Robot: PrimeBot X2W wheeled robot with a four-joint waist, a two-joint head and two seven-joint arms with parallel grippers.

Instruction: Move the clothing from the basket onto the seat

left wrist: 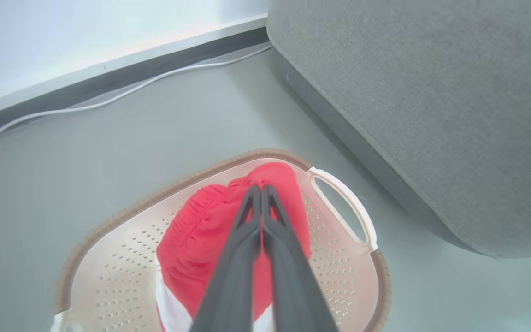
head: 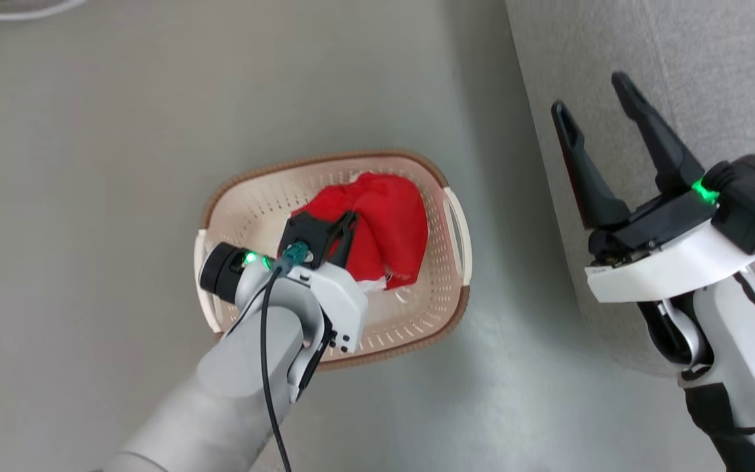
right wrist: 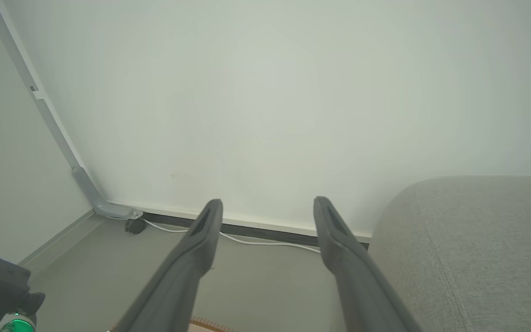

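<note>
One laundry basket (head: 246, 216), two white handles (head: 460, 229). One heap of red clothing (head: 390, 223), garments within uncountable. One grey sofa (head: 712, 65) at three o'clock of basket. Two claws: left claw (left wrist: 261, 188), right claw (head: 590, 94). One white cable (right wrist: 270, 243).
</note>
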